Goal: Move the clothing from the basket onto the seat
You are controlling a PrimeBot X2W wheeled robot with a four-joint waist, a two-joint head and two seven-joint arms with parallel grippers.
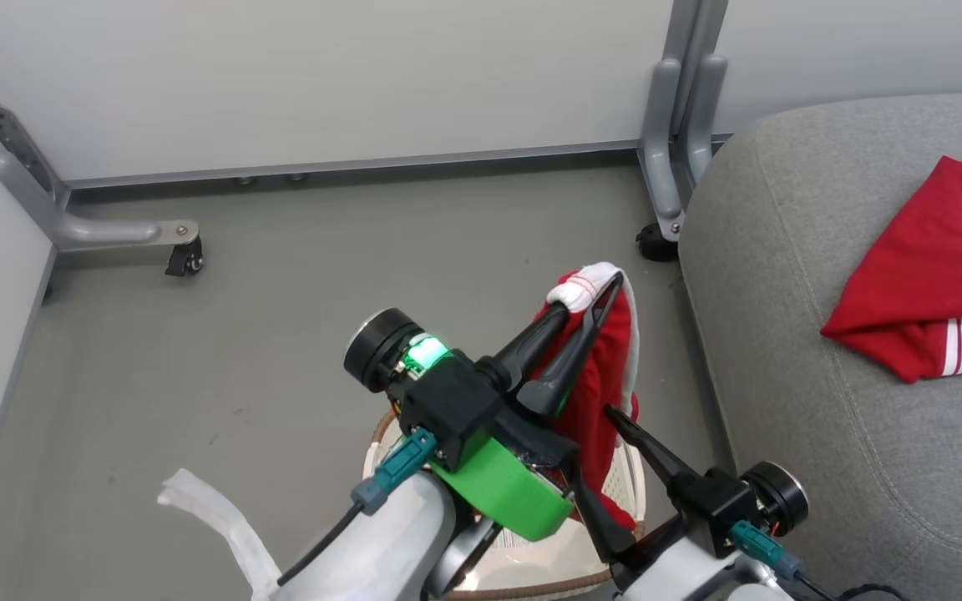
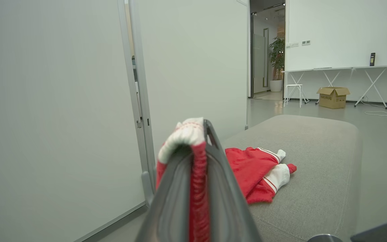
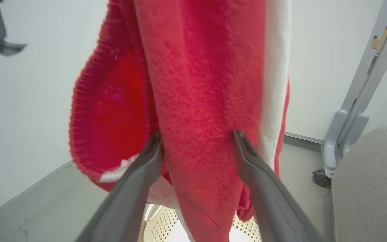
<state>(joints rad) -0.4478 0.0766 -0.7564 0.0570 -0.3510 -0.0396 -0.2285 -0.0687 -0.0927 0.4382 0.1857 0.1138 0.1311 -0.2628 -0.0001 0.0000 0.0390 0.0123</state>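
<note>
— Left tool (image 1: 591,294) is clamped on the white ribbed edge of a red garment (image 1: 606,367), which hangs down above the basket (image 3: 162,215).
— And the right tool (image 3: 196,134)?
— Spread wide, one finger on either side of the hanging fold, not pinching it.
— Where's the other piece?
— A second red piece (image 1: 924,275) with white striped cuffs lies flat on the grey seat (image 1: 782,292), which stands just right of the basket, apart from both tools.

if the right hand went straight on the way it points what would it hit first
The red garment hanging from the left hand: it lies between the fingers of the open right hand, seemingly at their tips.
</note>
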